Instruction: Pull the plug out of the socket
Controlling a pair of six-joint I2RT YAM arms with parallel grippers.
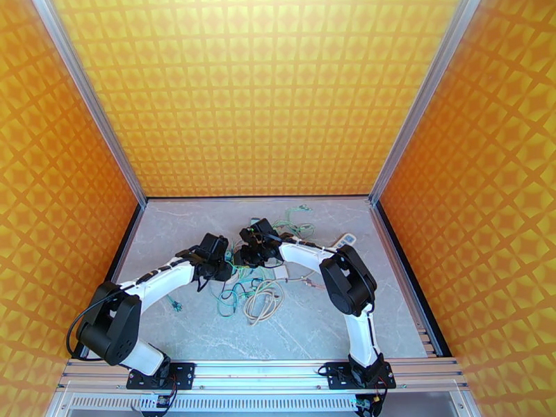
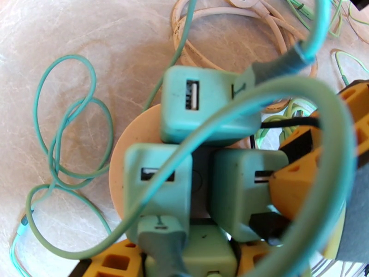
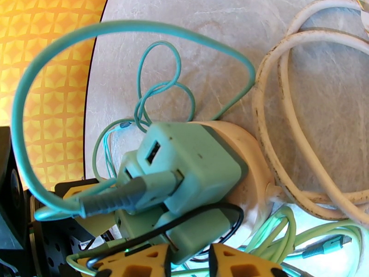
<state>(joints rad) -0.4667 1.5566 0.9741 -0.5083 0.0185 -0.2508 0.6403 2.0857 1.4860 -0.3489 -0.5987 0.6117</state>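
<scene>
Grippers at socket [image 2: 122,153]
My left gripper [image 2: 184,258] clamps the lower plug [image 2: 207,248]; my right gripper [image 3: 190,264] clamps the side plug [image 3: 198,229].

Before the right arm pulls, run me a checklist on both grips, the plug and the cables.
1. Right gripper shut on the mint adapter: ok.
2. Left gripper shut on a neighbouring adapter, seemingly bracing the round socket hub: ok.
3. Mint adapter seated on the hub, not yet pulled: ok.
4. Teal cable kept out of the way: not ok. It loops across the adapters close to the fingers and may snag.
5. Black wire kept off the plug: not ok. It curls around the mint adapter.
6. How firmly the plug sits in the hub: cannot tell, the joint is hidden.
</scene>
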